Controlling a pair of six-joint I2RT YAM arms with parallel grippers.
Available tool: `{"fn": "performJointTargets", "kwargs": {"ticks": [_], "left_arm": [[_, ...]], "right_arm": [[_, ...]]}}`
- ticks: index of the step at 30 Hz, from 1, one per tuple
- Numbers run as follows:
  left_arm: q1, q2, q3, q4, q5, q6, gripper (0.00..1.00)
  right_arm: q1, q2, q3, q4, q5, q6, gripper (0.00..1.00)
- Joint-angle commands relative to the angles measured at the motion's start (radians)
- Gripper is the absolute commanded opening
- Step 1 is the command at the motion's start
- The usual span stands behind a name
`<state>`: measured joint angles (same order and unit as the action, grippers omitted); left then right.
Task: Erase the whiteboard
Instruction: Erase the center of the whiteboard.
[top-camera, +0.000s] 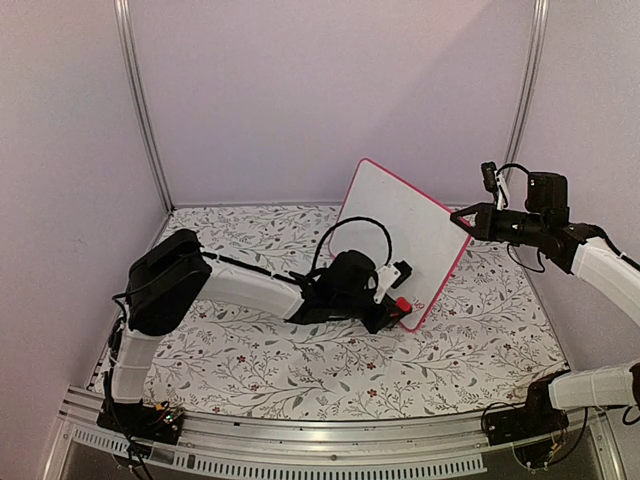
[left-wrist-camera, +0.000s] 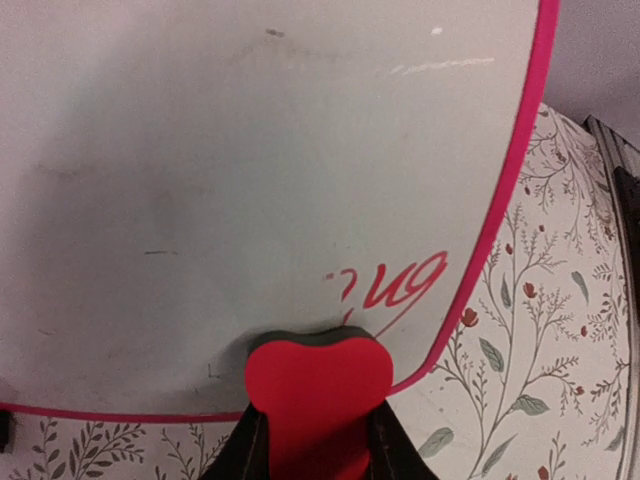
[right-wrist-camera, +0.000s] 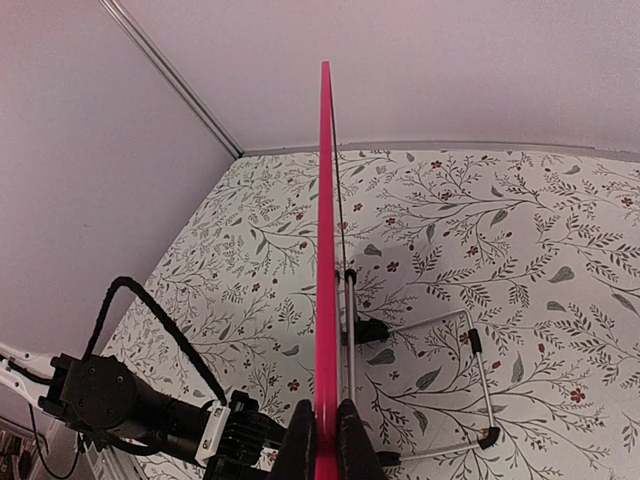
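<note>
The whiteboard (top-camera: 405, 232) stands tilted on the floral table, white with a thin red-pink frame. Red handwriting (left-wrist-camera: 395, 285) shows near its lower corner in the left wrist view. My left gripper (top-camera: 398, 304) is shut on a red eraser (left-wrist-camera: 318, 385), whose dark felt edge presses against the board just below the writing. My right gripper (top-camera: 462, 219) is shut on the whiteboard's right edge; in the right wrist view the frame (right-wrist-camera: 325, 300) runs edge-on between the two fingers (right-wrist-camera: 303, 440).
A wire stand (right-wrist-camera: 470, 370) with black feet props the board from behind. The left arm's black cable (top-camera: 352, 232) loops in front of the board. Metal corner posts (top-camera: 140, 100) and pale walls enclose the floral tabletop (top-camera: 250, 350).
</note>
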<state>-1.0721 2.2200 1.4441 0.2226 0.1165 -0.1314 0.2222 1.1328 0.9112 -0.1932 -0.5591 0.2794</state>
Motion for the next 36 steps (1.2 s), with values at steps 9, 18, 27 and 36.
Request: {"fn": "performJointTargets", "kwargs": {"ticks": [9, 18, 27, 36], "left_arm": [[-0.014, 0.004, 0.128, 0.063, -0.015, 0.038, 0.00], [-0.013, 0.035, 0.234, 0.021, -0.007, 0.049, 0.00], [-0.013, 0.035, 0.204, 0.015, -0.007, 0.036, 0.00], [-0.013, 0.029, -0.023, 0.040, -0.035, 0.001, 0.00]], "right_arm": [[0.032, 0.028, -0.031, -0.145, -0.072, 0.012, 0.00], [0.032, 0.041, 0.002, -0.161, -0.076, 0.004, 0.00], [0.032, 0.042, 0.001, -0.163, -0.082, 0.000, 0.00], [0.032, 0.028, -0.032, -0.150, -0.072, 0.002, 0.00]]}}
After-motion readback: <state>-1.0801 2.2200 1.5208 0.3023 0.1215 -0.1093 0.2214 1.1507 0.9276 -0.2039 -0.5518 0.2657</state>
